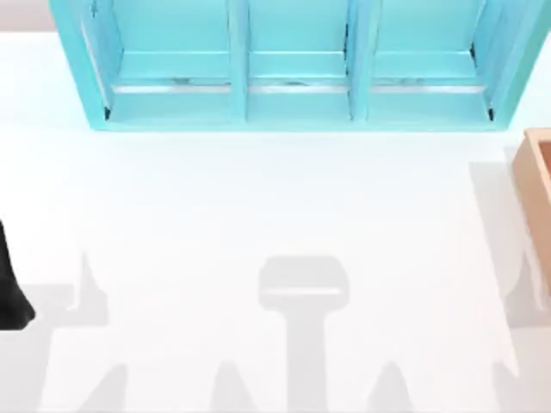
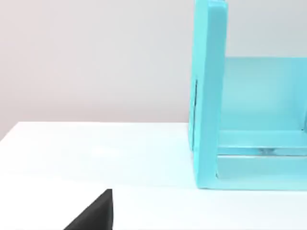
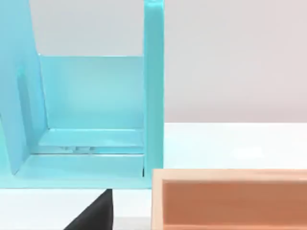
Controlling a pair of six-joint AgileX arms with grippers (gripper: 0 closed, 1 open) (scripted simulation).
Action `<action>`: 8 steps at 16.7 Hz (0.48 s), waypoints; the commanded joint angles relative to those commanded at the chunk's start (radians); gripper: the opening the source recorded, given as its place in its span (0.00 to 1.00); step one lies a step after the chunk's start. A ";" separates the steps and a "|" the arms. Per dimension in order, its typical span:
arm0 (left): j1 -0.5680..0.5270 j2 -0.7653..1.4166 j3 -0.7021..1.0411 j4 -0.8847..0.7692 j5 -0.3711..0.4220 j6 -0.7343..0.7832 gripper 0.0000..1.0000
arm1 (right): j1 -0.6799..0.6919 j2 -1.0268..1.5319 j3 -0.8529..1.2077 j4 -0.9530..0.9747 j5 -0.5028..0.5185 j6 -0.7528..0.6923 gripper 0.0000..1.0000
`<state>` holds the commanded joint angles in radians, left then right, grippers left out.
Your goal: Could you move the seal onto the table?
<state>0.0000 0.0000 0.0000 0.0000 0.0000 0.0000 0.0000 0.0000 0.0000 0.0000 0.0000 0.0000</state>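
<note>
progress: not started, by the look of it; no grasp or carry under way, whole pick-and-place still to do
seal: whereabouts cannot tell; best guess tucked in the turquoise shelf unit (image 1: pixel 293 103) or the wooden box (image 1: pixel 538 181), whose insides are mostly hidden
bench (image 1: pixel 258 198): broad white top, bare across centre and lower frame of the top view apart from soft shadows; plenty of drop room
shelf unit: along upper edge of the top view, upright dividers splitting it into bays; narrow walls, tight for entry
wooden box: cut off at right edge of the top view, just right of the shelf's end; rim looms close in the right wrist view (image 3: pixel 230 175)
left arm (image 1: pixel 10 284): dark shape at lower left edge of the top view, parked well apart from the shelf
left pincer (image 2: pixel 93 213): dark wedge at bottom of the left wrist view; wide or narrow, cannot tell
right pincer (image 3: pixel 93 213): same wedge, low in the right wrist view, near the box corner; state cannot tell
risk: clipping a divider or the box rim on approach
</note>
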 joint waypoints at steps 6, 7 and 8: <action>0.000 0.000 0.000 0.000 0.000 0.000 1.00 | -0.032 0.108 0.107 -0.102 0.001 -0.030 1.00; 0.000 0.000 0.000 0.000 0.000 0.000 1.00 | -0.046 0.161 0.157 -0.149 0.001 -0.044 1.00; 0.000 0.000 0.000 0.000 0.000 0.000 1.00 | -0.061 0.225 0.214 -0.203 0.001 -0.059 1.00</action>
<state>0.0000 0.0000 0.0000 0.0000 0.0000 0.0000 -0.0608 0.2254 0.2138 -0.2032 0.0006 -0.0595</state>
